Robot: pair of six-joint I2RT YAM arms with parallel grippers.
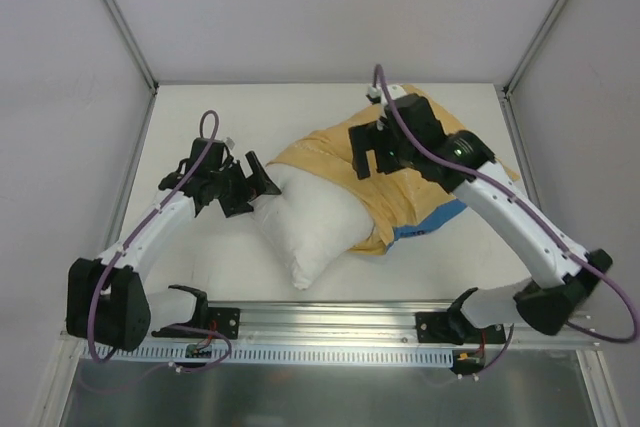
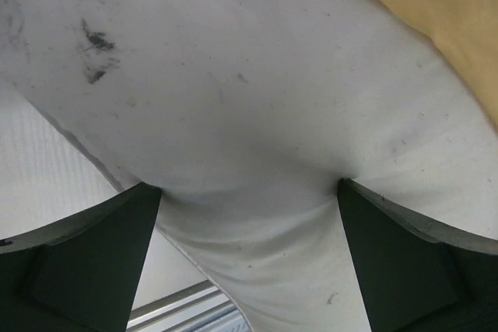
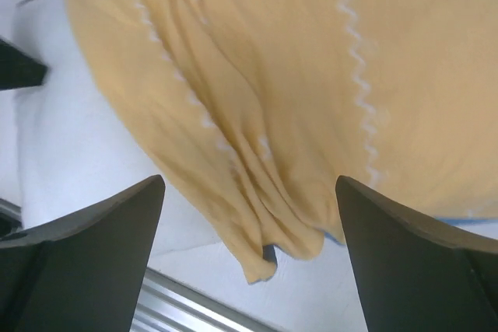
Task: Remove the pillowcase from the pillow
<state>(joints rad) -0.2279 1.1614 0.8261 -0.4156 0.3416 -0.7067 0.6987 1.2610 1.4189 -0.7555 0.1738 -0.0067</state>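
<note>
On the white table (image 1: 200, 267), a half-uncovered pillow (image 1: 310, 222) lies between two released grippers.
From near-left the left arm reaches in low, and the left gripper (image 1: 256, 192) is spread wide at the pillow's left corner. Only its wrist view shows both fingertips (image 2: 152, 192) denting the white cloth, and dark smudges (image 2: 93, 36). The pillowcase (image 1: 310, 152), yellow side up, covers the pillow's far-right part. The right gripper (image 1: 370, 159) hangs over it, wide open and empty; its wrist view adds white zigzag stitching (image 3: 358, 75). Bare table lies left and near.
</note>
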